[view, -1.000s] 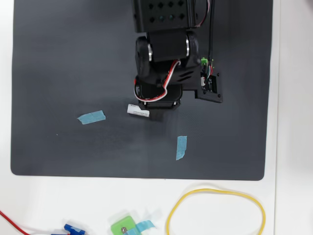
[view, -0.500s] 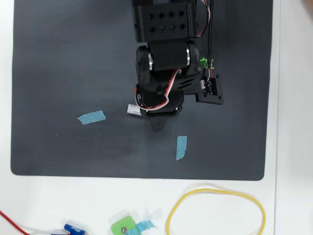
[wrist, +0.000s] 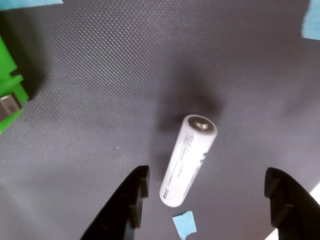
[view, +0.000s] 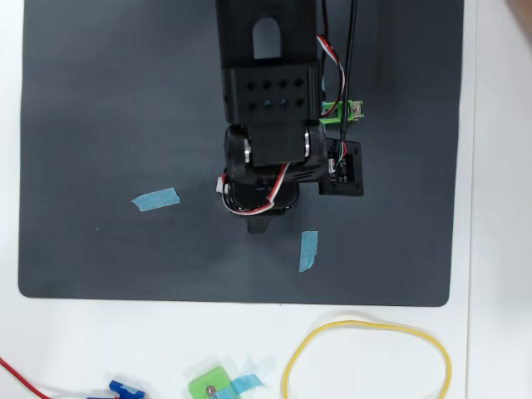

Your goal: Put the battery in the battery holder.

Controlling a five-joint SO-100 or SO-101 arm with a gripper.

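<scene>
The battery (wrist: 188, 161), a white cylinder with fine print and a metal cap at its far end, lies on the dark mat (wrist: 100, 75) in the wrist view. My gripper (wrist: 207, 174) is open, with its two black fingers on either side of the battery's near end and not touching it. The green battery holder (wrist: 10, 85), with a silver contact, shows at the left edge of the wrist view. In the overhead view, only a green bit of the holder (view: 341, 110) shows beside the arm (view: 270, 125). The arm hides most of the battery and part of the gripper there.
Blue tape pieces lie on the mat (view: 155, 199) (view: 308, 250); one lies just below the battery in the wrist view (wrist: 185, 223). A yellow loop (view: 366, 357) and a small squarish green piece (view: 212, 385) lie on the white table beyond the mat's edge.
</scene>
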